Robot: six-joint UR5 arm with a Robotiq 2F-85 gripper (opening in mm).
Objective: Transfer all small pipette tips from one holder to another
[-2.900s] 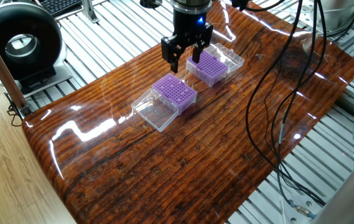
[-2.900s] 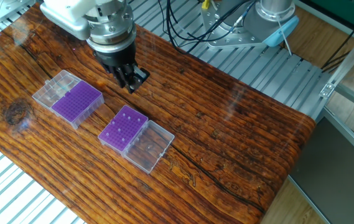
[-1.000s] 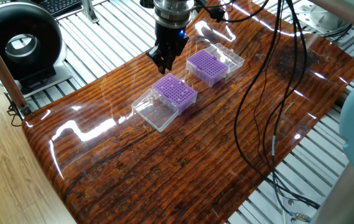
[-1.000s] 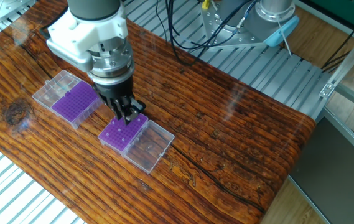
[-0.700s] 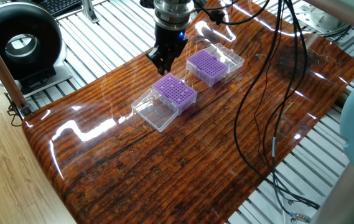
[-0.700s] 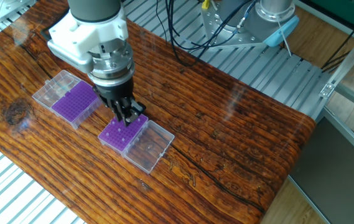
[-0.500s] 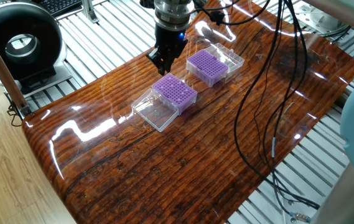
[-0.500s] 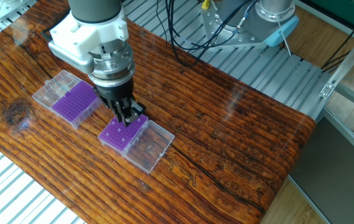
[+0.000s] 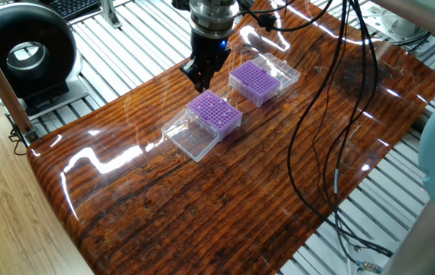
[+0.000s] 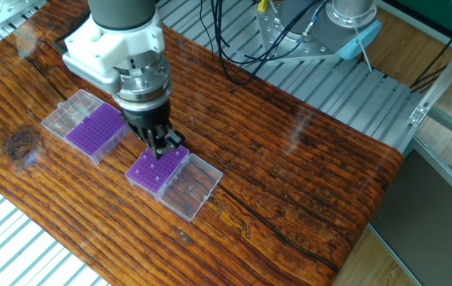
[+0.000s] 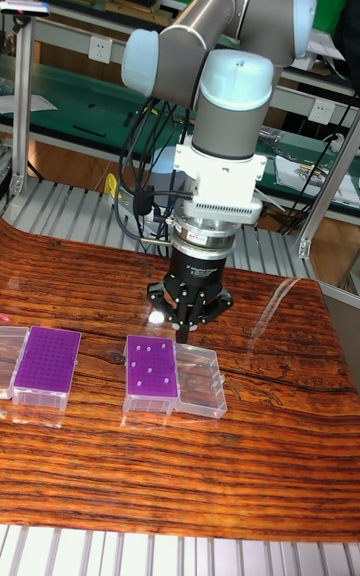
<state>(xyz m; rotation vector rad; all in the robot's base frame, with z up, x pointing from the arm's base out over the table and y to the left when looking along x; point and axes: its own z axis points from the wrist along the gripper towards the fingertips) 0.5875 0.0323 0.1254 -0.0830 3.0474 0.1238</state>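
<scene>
A glossy, strongly grained wooden table [image 9: 225, 198] is seen carrying two square purple grid racks, each with a clear plastic lid hinged open flat beside it. The gripper [image 10: 160, 146] of the grey-and-pale-blue arm [image 11: 235, 11] is held point-down over the back edge of the near rack [image 10: 156, 168], its dark fingers [image 11: 182, 320] drawn close together; whether anything is pinched between them cannot be told. The small pipette tips [image 11: 148, 368] are visible only as a few pale dots scattered across this rack's holes, seen most plainly in the tall fixed view. The far rack [image 10: 95, 129] lies well apart on the same table, its grid appearing uniformly purple, with its own lid [image 10: 70, 110] on the outer side. The near rack's lid [image 10: 189, 186] lies toward the table's open middle, where bare wood stretches on to the far edge. Ribbed aluminium framing [image 9: 144, 46] borders the table, and black cables [image 9: 332, 114] hang across one side. A round black device [image 9: 24, 52] stands beyond a corner. No writing on racks or gripper can be read.
</scene>
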